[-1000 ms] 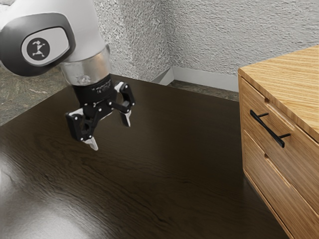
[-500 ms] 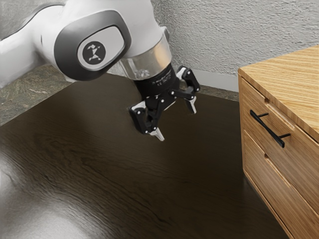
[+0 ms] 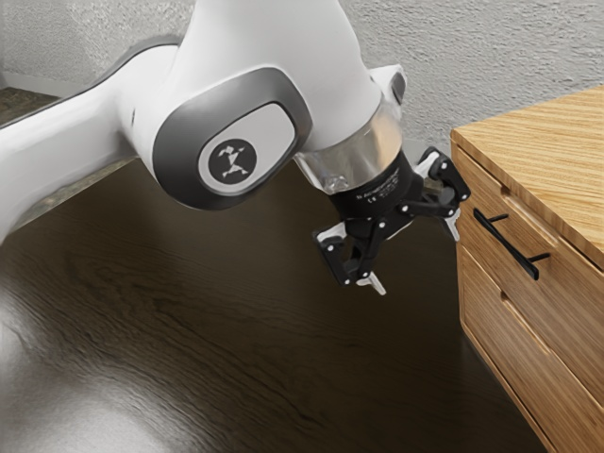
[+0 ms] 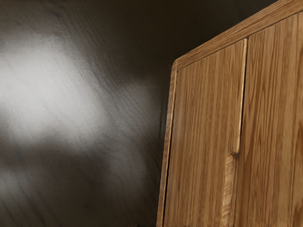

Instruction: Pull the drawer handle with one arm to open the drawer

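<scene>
Swinging over the dark shiny table [image 3: 189, 330], the black two-finger gripper [image 3: 416, 258] has come near the light wooden top drawer [image 3: 572, 298], fingers wide apart, holding nothing. Its thin black bar handle [image 3: 507, 243] sits on the front and looks hard and smooth; grabbing the middle seems best.

Honey-coloured, striped wood grain covers the cabinet [image 3: 540, 142]; its handle [image 3: 507, 244] is black, the table [image 3: 189, 330] dark brown, the wall [image 3: 491, 66] speckled grey.
</scene>
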Robot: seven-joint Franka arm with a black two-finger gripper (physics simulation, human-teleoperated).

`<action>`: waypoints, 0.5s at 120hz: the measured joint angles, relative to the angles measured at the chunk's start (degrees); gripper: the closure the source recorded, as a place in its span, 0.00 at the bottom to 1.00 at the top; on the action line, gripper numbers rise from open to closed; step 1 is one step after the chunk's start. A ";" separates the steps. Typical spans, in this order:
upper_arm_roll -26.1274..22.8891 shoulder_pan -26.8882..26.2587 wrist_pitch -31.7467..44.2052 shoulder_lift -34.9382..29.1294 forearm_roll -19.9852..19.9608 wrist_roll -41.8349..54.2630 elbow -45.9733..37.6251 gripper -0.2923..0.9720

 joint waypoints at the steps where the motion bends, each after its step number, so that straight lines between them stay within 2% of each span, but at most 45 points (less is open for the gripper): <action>1: -0.02 -0.01 0.09 -0.02 0.00 0.20 -0.04 0.23; 6: 0.28 -0.37 0.46 -0.08 0.05 1.12 -0.18 0.23; 15: 4.56 -4.74 0.97 -0.11 0.20 2.56 -0.23 0.23; 23: 6.28 -6.46 1.29 0.01 0.29 3.73 -0.17 0.23; 60: 6.43 -6.86 3.53 1.54 -0.54 7.63 0.61 0.23</action>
